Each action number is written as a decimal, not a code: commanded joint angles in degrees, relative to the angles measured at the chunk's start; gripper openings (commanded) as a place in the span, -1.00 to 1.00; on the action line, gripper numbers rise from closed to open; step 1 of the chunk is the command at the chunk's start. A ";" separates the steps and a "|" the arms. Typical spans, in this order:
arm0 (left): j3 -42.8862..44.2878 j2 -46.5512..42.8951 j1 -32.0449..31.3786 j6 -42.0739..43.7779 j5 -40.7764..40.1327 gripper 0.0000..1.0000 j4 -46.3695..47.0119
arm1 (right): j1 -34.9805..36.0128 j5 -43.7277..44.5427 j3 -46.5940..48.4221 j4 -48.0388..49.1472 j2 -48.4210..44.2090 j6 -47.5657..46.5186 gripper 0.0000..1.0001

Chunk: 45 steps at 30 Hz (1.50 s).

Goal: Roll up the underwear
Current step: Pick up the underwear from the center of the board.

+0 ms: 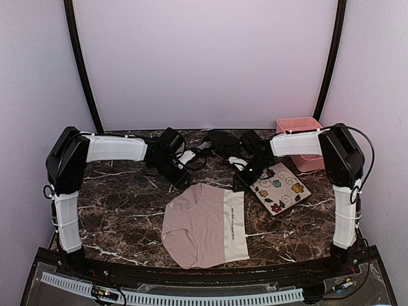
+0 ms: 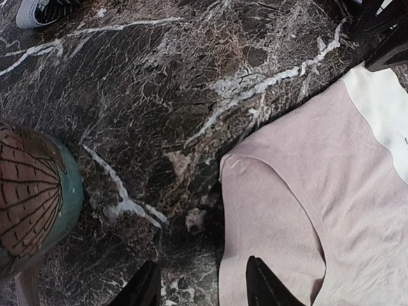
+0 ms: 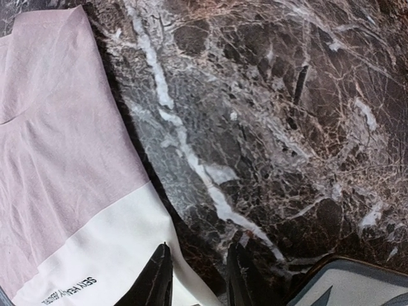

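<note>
On marble table, one pink underwear, one black underwear, two sets of jaws parted.

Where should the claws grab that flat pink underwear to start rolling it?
Probably the two far corners, from above at a slant. The pink underwear lies flat on the marble table, so only its edges offer a lip to pinch. The left gripper and right gripper each straddle an edge there, one finger over cloth, one over stone.
</note>
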 commanded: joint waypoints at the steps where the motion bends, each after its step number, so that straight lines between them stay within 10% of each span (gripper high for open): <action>1: 2.51 1.55 0.28 -0.30 -0.27 -0.03 0.69 | 0.89 0.24 -2.86 -1.54 -0.27 -0.19 -0.40; 20: 5.90 7.75 -0.18 -1.59 3.70 -0.16 -1.23 | 1.10 0.42 -5.68 -2.14 -1.71 0.19 -0.43; 27: 6.63 7.45 -0.24 -2.02 4.39 -0.42 -3.26 | 1.10 -0.28 -4.91 -2.62 -1.16 0.01 -0.74; 34: 5.94 6.45 -0.25 -3.04 5.26 -0.24 -4.27 | 1.03 -0.45 -4.19 -2.70 -1.37 0.09 -1.00; 45: 6.28 5.13 0.00 -2.87 5.08 -1.00 -2.66 | 0.72 2.41 -1.82 -1.47 -2.79 3.13 -1.00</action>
